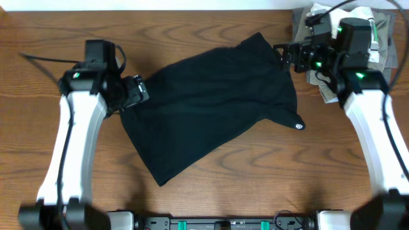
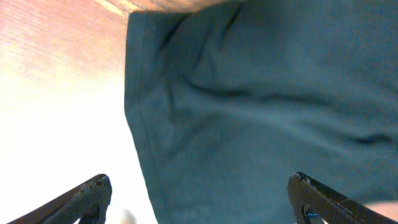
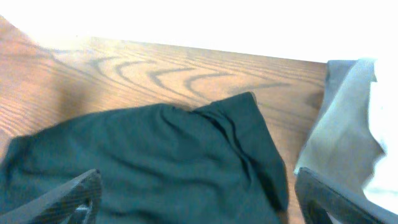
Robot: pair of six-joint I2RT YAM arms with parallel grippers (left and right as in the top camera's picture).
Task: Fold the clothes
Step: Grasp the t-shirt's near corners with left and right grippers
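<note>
Clothes (image 1: 217, 105) lie on table (image 1: 192, 19) between left hand (image 1: 142, 90) and right hand (image 1: 285, 56), both opened wide.

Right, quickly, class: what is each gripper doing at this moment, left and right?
Left gripper: open, jaws wide apart over the black garment, holding nothing.
Right gripper: open, jaws spread above the same garment, holding nothing.

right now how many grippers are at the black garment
2: the left gripper at the left edge of the black garment, the right gripper at its far right corner.
</note>
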